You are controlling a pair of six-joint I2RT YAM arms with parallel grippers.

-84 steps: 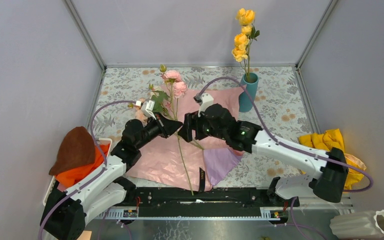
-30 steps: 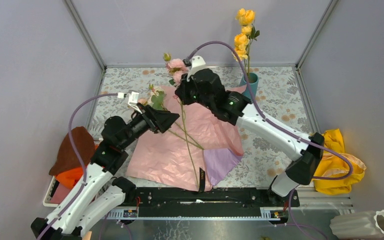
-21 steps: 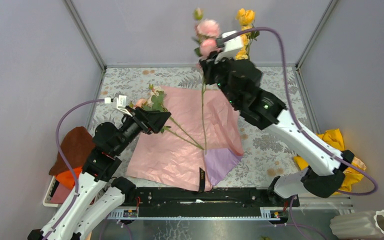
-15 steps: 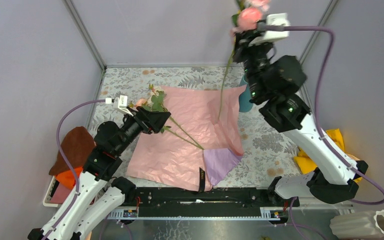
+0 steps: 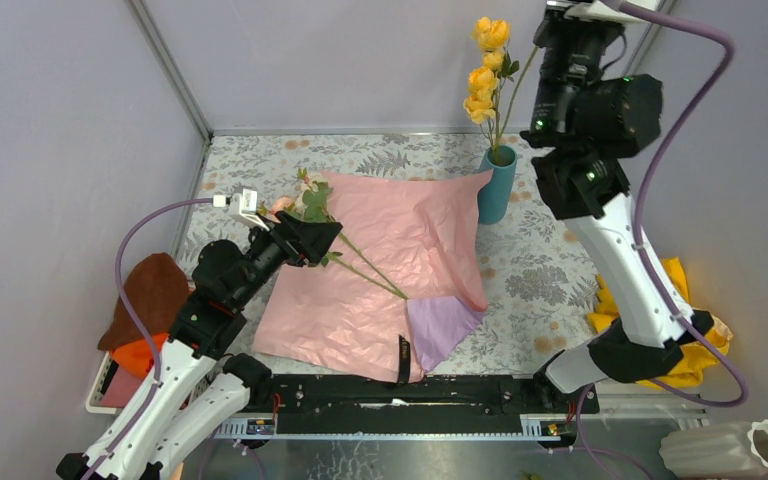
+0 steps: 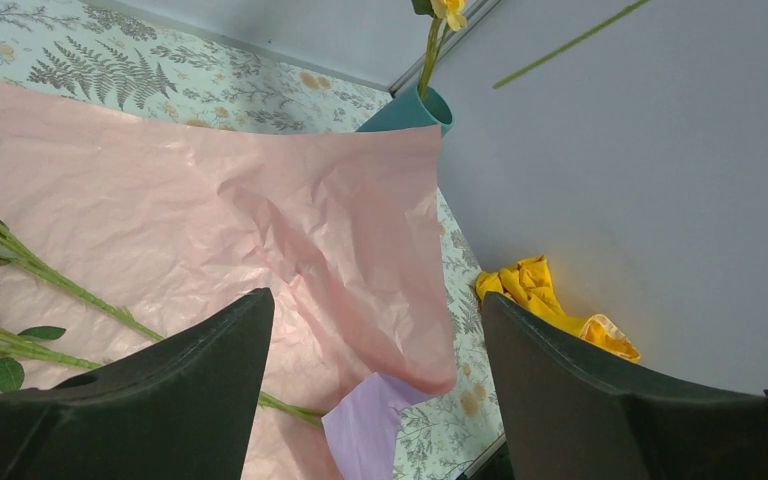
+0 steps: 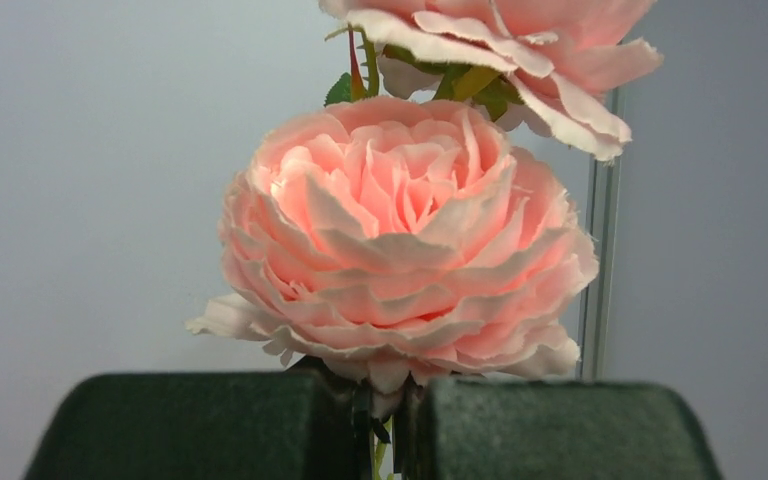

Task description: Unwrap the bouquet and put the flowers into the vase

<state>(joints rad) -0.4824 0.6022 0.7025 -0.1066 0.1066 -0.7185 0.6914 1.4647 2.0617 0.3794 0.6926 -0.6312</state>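
The bouquet's pink paper [image 5: 400, 230] lies spread flat, with a lilac sheet [image 5: 438, 325] and a black ribbon [image 5: 403, 358] at its near edge. Two flowers [image 5: 305, 198] lie across the paper, and their stems [image 6: 60, 290] run beside my left gripper [image 5: 330, 243]. That gripper hangs open well over them, holding nothing. The teal vase [image 5: 498, 185] stands at the back right with yellow roses [image 5: 483, 75] in it. My right gripper [image 7: 390, 400] is raised high above the vase, shut on the stem under a pink rose [image 7: 405, 240]. Its thin green stem [image 6: 570, 42] slants down toward the vase.
A yellow cloth [image 5: 665, 290] lies at the right edge of the table. Brown and orange cloths [image 5: 150, 300] fill a bin at the left. A white ribbed vase [image 5: 730, 450] lies at the near right corner. Grey walls close in three sides.
My right arm has swung the pink rose up and to the right, from over the paper to high above the vase. The left gripper has opened wide and risen.
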